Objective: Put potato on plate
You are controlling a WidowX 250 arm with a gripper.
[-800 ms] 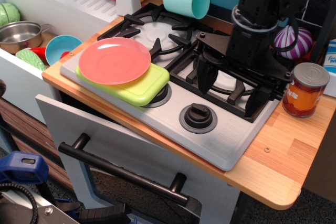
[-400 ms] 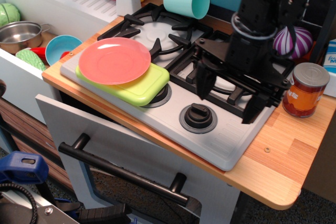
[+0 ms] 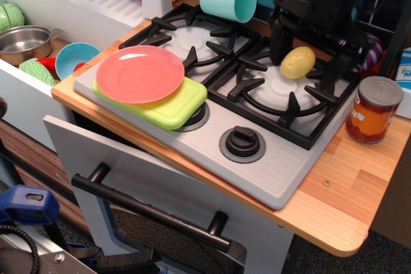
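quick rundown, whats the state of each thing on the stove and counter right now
potato: on the right burner grate, not gripped
pincer: open, fingers straddling the potato
plate: empty, resting on the green tray
cup: lying on its side
can: upright on the counter
knob: state unclear

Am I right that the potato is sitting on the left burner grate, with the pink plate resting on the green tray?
Not quite. In the observation.image view the potato sits on the right burner grate, not the left. The pink plate does rest on the green tray.
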